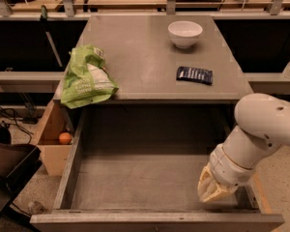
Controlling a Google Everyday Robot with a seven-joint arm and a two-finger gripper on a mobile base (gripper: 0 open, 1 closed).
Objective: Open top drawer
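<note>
The top drawer (pixel 135 178) is a wide grey box pulled far out from under the grey counter, its plain interior bare. Its front panel (pixel 154 222) runs along the bottom edge of the view; the knob is out of view. My gripper (pixel 213 191) hangs from the white arm (pixel 266 124) inside the drawer at its front right corner, close to the right wall and the front panel.
On the counter (pixel 145 57) lie a green chip bag (pixel 86 79) at the left edge, a white bowl (pixel 185 34) at the back and a dark blue packet (pixel 195 75). A wooden box drawer (pixel 50 139) with an orange ball (pixel 65 138) stands open at left.
</note>
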